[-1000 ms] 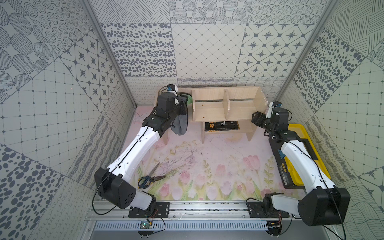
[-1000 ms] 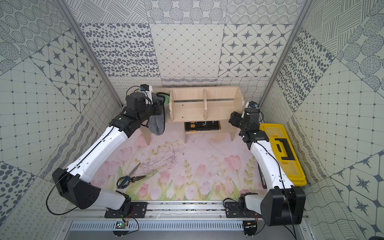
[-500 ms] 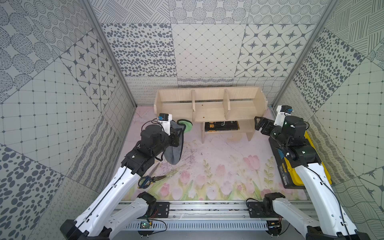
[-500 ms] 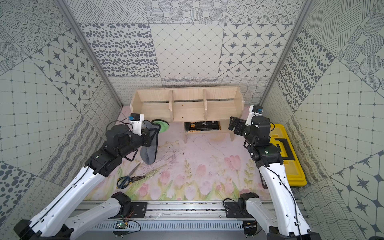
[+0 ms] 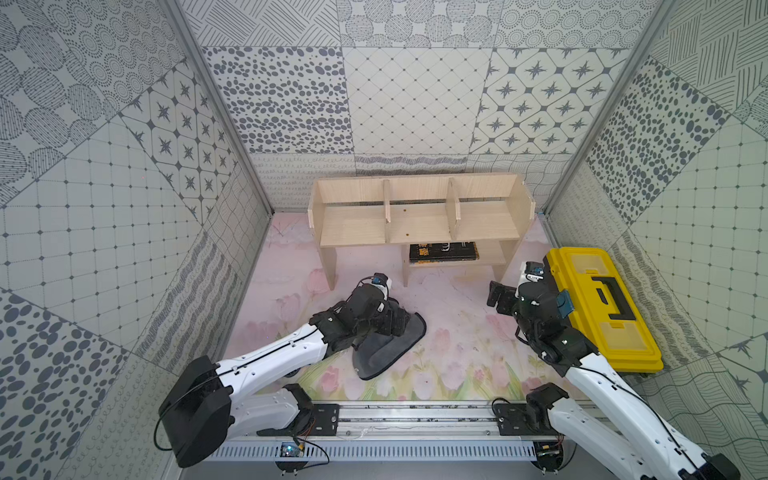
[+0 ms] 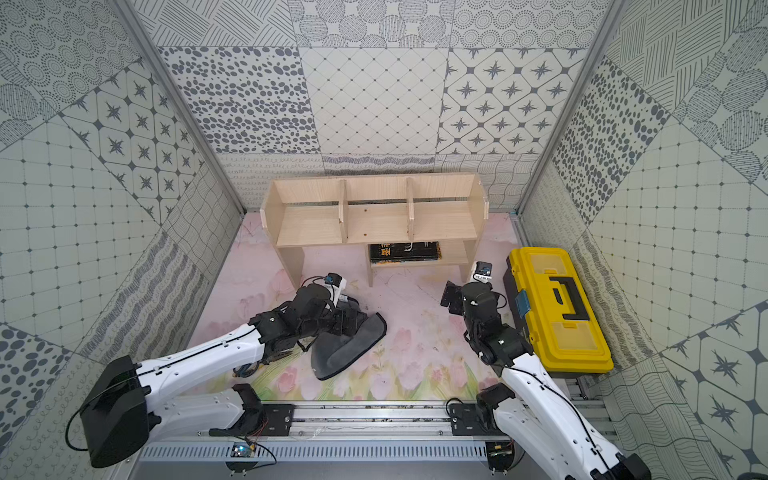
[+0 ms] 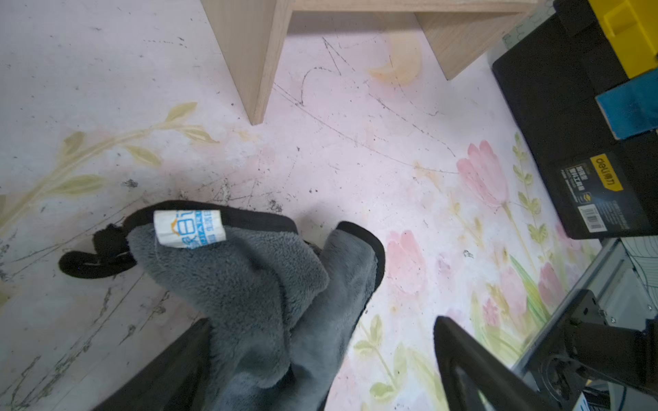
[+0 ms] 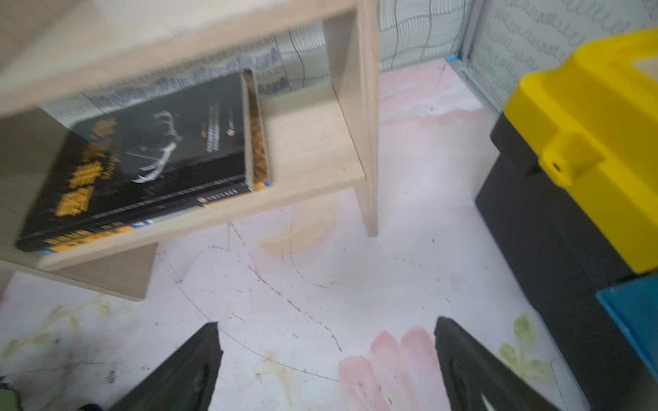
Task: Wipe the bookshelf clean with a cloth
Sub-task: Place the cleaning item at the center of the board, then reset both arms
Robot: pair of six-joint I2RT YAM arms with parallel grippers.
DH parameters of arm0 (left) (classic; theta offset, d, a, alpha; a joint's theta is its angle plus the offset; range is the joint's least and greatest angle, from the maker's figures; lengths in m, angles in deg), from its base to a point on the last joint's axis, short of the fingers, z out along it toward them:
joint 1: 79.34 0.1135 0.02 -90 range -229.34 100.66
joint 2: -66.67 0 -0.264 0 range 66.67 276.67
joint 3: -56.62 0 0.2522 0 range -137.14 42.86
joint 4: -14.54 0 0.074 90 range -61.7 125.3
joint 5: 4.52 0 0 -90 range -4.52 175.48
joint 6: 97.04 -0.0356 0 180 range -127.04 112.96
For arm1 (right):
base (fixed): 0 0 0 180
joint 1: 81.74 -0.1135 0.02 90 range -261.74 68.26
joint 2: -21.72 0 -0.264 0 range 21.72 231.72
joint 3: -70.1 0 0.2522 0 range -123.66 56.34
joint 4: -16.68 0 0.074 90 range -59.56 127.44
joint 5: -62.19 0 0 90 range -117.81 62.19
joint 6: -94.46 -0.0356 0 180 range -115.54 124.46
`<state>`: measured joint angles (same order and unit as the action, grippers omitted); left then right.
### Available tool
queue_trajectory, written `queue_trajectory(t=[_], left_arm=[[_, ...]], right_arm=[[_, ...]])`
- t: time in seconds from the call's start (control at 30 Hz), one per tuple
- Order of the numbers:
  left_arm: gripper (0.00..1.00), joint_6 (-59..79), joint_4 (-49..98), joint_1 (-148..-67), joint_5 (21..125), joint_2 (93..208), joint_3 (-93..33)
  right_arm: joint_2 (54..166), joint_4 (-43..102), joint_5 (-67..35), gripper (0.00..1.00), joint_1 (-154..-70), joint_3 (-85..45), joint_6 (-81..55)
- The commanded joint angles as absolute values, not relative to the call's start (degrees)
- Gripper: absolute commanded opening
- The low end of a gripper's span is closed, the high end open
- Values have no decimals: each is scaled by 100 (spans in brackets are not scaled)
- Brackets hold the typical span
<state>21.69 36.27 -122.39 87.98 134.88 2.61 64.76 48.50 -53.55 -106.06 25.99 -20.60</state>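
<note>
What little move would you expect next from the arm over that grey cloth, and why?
Probably the left gripper lifts straight up and back. Its jaws stand open, and the cloth lies slumped on the floral mat between them, gripped by nothing, in front of the bookshelf. Whether the wiping is finished, I cannot tell.

Floral mat [image 5: 457, 332]: bookshelf [image 5: 415, 220], cloth [image 5: 386, 349], toolbox [image 5: 602, 303]

Crumpled grey cloth [image 5: 386, 349] — pale bookshelf [image 5: 415, 224] behind
</note>
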Motion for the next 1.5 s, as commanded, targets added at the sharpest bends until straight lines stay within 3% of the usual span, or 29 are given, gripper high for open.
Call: queue_trajectory(t=[0.0,0.23,0.37,0.5,0.63,0.8,1.07,1.23,1.3,1.33,1.47], left_arm=[[99,1999,3335,-12291,9585,13535,-5],[99,966,3976,-12256,12132,12874,-327],[99,-81,4089,-12127,12266,12818,-380],[99,-175,4245,-11699,12805,12611,-169],[99,323,3162,-10292,12338,12325,610],[99,202,1469,-9204,11593,13282,1196],[99,-126,-1547,-8771,11349,15000,1940],[99,-184,-1796,-8448,10106,15479,1904],[100,-209,-2537,-8319,9907,15775,2122],[99,-54,-1976,-8320,9860,15599,2011],[99,-116,-2232,-8299,9855,15664,2038]], right_arm=[[6391,3445,-6093,97,-10397,3306,-2315],[6899,2792,-5940,97,-9448,3509,-2260],[7092,2345,-6279,97,-9344,3522,-1592],[7585,1774,-6363,97,-9308,3656,-933],[8391,468,-5845,97,-9282,3965,-509],[9478,-1200,-5058,97,-9259,3893,96],[11191,-2715,-4265,97,-8833,3691,356],[11050,-1883,-3824,97,-8553,3369,155],[11057,-1899,-3819,97,-8543,3380,149],[11053,-1906,-3824,97,-8543,3381,151],[11054,-1895,-3818,97,-8546,3379,155]])
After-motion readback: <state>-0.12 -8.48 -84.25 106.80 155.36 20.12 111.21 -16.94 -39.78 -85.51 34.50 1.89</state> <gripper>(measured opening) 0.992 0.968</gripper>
